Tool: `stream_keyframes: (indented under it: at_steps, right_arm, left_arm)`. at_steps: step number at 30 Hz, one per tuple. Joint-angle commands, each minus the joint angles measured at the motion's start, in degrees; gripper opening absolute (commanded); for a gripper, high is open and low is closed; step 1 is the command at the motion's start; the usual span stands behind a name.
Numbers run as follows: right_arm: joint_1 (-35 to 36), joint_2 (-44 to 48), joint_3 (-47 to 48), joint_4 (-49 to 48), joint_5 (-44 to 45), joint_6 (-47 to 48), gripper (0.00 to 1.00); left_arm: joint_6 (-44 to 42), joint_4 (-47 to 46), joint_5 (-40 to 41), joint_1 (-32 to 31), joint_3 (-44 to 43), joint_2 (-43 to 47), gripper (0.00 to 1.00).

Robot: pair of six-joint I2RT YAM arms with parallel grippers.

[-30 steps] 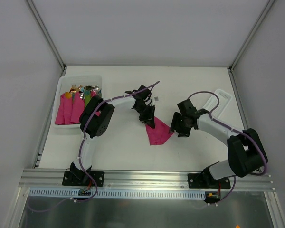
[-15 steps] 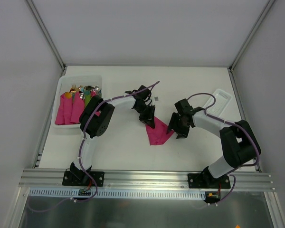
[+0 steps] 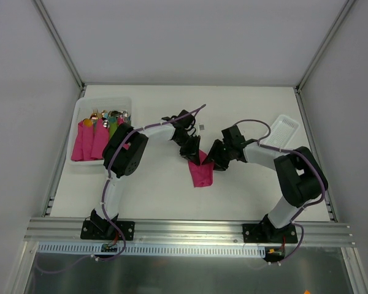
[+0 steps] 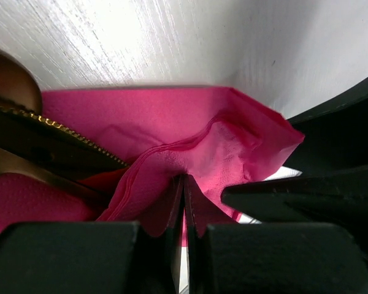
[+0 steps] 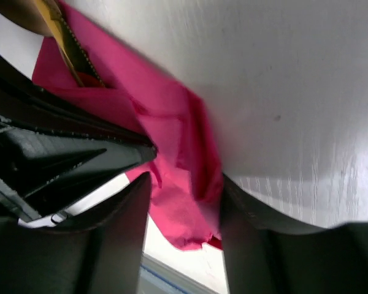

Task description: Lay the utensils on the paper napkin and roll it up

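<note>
Crumpled magenta paper napkin lies folded mid-table, with gold utensils tucked partly inside its folds

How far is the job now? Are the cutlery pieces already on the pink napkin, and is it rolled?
Done: gold cutlery lies on the napkin, which is partly folded over. In hand: the left tool is shut on a napkin edge, and the right tool, jaws apart, has a fold between them. Left: the napkin is only loosely folded, not a tight roll; rolling must be finished.
</note>
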State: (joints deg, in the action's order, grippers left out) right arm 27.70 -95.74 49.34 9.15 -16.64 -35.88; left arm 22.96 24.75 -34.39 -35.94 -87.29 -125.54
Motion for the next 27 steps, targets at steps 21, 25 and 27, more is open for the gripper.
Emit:
stream_keyframes:
  at_steps: [21,25,27]
  right_arm:
    - [-0.6,-2.4,-8.9,-7.0,6.4,0.9,0.00]
    - [-1.1,-2.2,-11.1,-10.5,5.0,-0.4,0.00]
    - [-1.2,-0.9,-13.2,-14.4,3.8,-1.1,0.00]
  left_arm:
    - [4.6,-23.7,-15.7,5.7,13.2,5.1,0.00]
    - [8.2,-27.4,-18.1,6.2,14.9,3.9,0.00]
    - [8.7,-27.5,-17.6,6.4,15.1,2.8,0.00]
